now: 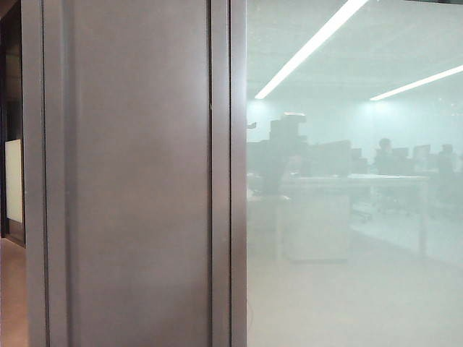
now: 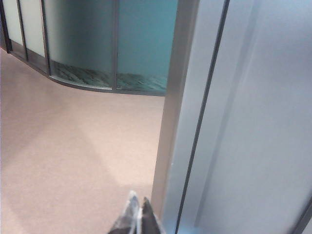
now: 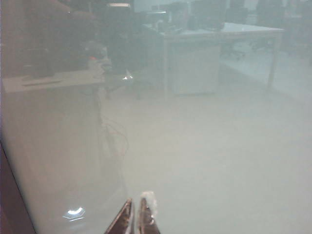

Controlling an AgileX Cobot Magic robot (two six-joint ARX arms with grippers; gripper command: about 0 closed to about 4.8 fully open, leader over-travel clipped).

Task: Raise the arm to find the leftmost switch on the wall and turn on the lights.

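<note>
No switch is in view in any frame. Of the arm, only the gripper tips show, in the wrist views; the exterior view shows no arm or gripper directly. My left gripper (image 2: 138,208) is shut and empty, its tips close beside a grey metal post (image 2: 170,122) above a beige floor (image 2: 73,161). My right gripper (image 3: 136,205) is shut and empty, pointing at frosted glass (image 3: 209,161). A hazy dark silhouette (image 1: 281,148) shows in the frosted glass (image 1: 347,282); I cannot tell what it is.
A tall grey metal panel (image 1: 137,181) fills the left of the exterior view, with the glass wall to its right. Behind the glass are a white desk (image 1: 340,184), dark monitors and lit ceiling strips (image 1: 311,45). A curved glass partition (image 2: 97,44) edges the floor.
</note>
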